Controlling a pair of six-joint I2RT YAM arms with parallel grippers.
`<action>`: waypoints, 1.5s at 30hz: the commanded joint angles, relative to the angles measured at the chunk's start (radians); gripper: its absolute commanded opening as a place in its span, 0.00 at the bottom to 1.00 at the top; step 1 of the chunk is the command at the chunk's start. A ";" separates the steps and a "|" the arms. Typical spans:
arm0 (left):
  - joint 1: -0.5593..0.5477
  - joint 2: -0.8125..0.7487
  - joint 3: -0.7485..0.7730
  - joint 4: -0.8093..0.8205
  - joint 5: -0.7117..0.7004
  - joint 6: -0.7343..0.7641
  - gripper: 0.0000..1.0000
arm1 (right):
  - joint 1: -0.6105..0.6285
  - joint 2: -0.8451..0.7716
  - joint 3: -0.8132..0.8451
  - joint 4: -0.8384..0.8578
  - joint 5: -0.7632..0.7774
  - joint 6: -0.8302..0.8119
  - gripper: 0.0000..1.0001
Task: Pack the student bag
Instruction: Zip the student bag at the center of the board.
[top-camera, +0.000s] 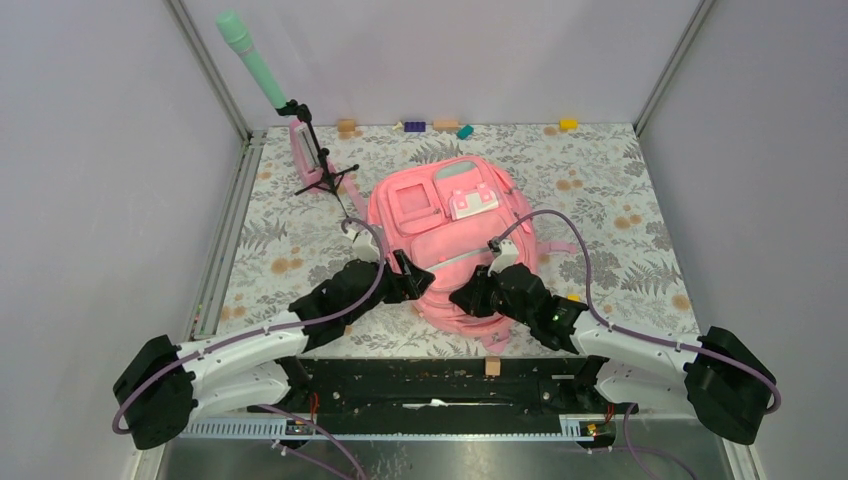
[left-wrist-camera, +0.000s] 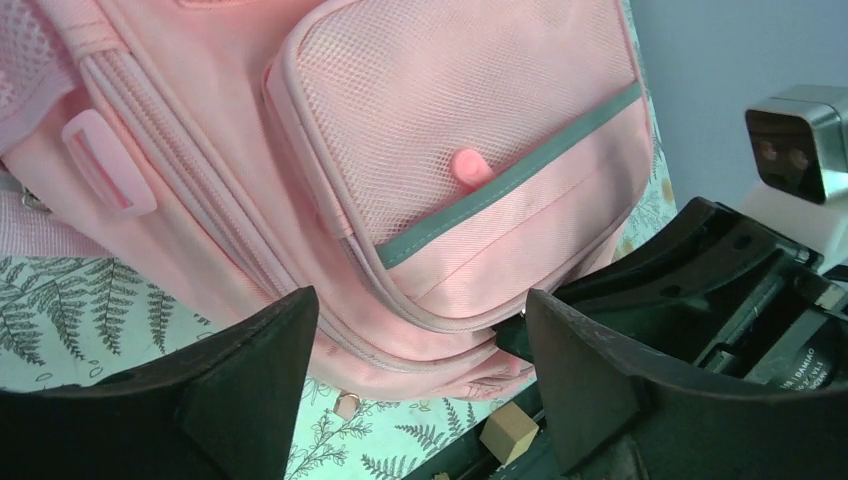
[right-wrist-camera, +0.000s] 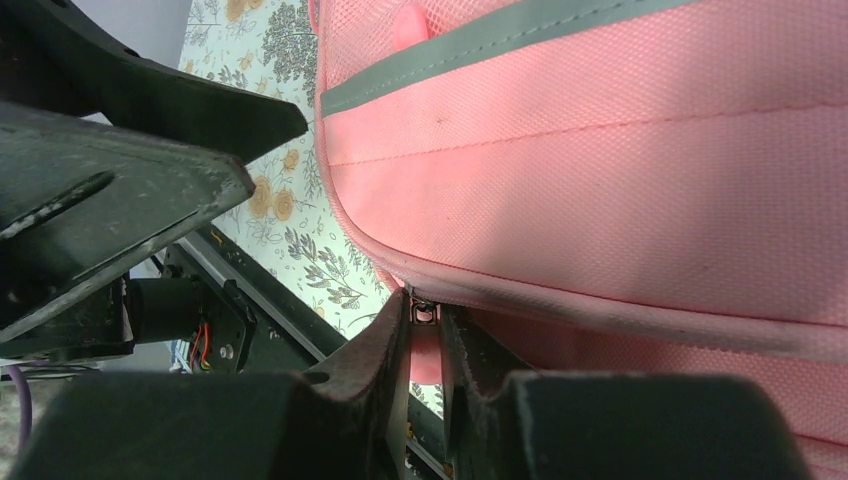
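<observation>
Now: student bag flat on the floral counter

It lies mid-counter, soft pink, with 1 grey reflective strip under a mesh pocket. The right wrist view shows the right gripper, its jaws pinching the pink zipper pull. The left wrist view shows the left gripper, jaws spread at the bag's lower edge. What the pocket holds cannot be told.

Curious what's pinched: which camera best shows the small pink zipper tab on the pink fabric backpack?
Right wrist view: the small pink zipper tab sits close up, clamped in the right gripper. From above, that gripper hides it; the left wrist view shows the pink fabric backpack, not the tab.
</observation>
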 joint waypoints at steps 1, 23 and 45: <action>0.013 0.011 -0.022 0.108 -0.016 -0.095 0.74 | 0.017 -0.023 -0.020 0.010 -0.031 0.009 0.00; 0.066 0.202 -0.060 0.349 0.108 -0.188 0.00 | 0.017 -0.073 -0.019 -0.089 0.044 0.009 0.00; 0.361 0.168 0.106 0.073 0.374 0.015 0.00 | -0.065 -0.177 -0.063 -0.182 0.176 -0.019 0.00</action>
